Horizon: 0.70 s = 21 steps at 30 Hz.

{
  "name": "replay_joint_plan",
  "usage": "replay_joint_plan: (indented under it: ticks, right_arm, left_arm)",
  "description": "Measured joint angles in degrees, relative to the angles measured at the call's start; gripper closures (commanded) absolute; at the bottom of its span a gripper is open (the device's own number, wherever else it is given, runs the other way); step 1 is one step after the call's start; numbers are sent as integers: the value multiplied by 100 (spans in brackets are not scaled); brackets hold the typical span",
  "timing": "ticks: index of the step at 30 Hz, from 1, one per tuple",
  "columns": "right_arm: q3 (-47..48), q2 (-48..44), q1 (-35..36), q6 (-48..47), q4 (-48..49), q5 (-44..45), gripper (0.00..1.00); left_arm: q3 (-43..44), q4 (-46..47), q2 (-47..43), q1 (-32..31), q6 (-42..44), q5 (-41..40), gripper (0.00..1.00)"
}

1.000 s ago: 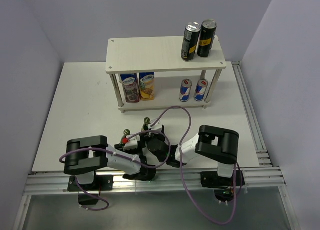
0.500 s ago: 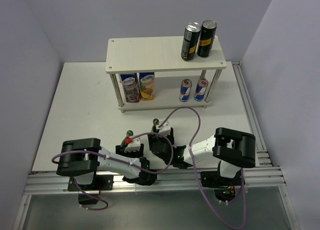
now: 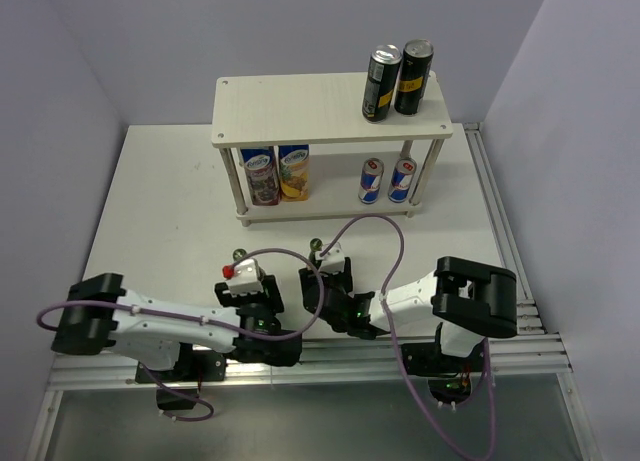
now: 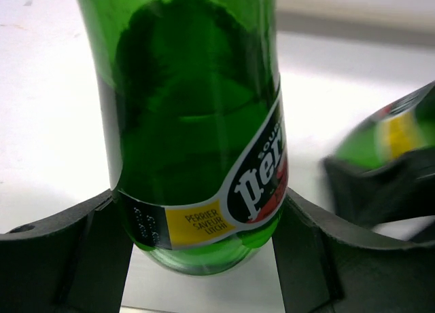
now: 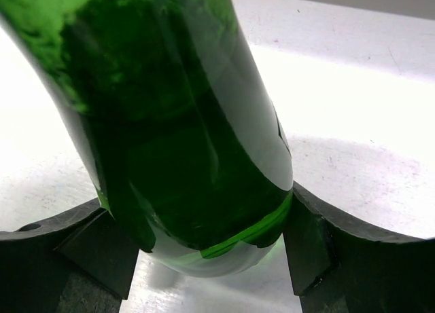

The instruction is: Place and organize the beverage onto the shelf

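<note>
My left gripper is shut on a green glass bottle with a yellow label, raised over the near table. In the left wrist view the fingers press both sides of this bottle. My right gripper is shut on the second green bottle, and its wrist view shows that bottle wedged between the fingers. Two black cans stand on the top board of the shelf. Two blue-and-silver cans stand on the lower board at the right.
Two colourful drink containers stand on the shelf's lower board at the left. The right gripper with its bottle shows at the right of the left wrist view. Purple cables loop over both arms. Walls stand left and right of the table.
The two grippers, close together a second ago, have drawn apart with their bottles. The left arm's elbow has swung far left; the right arm's elbow has shifted right.
</note>
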Motion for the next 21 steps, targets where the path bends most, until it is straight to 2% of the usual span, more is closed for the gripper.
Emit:
replay_joint_plan:
  ticks: [3, 6, 11, 14, 16, 17, 19, 21]
  right_arm:
    - [0, -55, 0, 11, -116, 0, 100]
    - [0, -118, 4, 15, -245, -4, 100]
    - [0, -179, 11, 52, -380, -2, 100]
    - [0, -225, 22, 74, -474, -2, 100]
    - [-11, -271, 33, 85, -525, -2, 100]
    - [-15, -302, 37, 92, -555, -2, 100]
    - [-46, -363, 46, 96, -573, 0, 100]
    - [-90, -446, 48, 103, -619, -2, 100]
  left_arm:
    - [354, -76, -573, 9, 70, -166, 100]
    - [837, -105, -1027, 81, 501, -380, 100]
    - [1484, 9, -1554, 459, 1759, -793, 100]
    - [1707, 564, -1725, 734, 3047, -903, 99]
    - [1751, 1342, -1829, 938, 4286, -946, 99]
    - [1733, 1847, -1886, 1049, 5027, -896, 100]
    - [1467, 3539, -2090, 1451, 6743, -570, 99]
    - [1156, 4673, -2282, 1908, 7912, -107, 99]
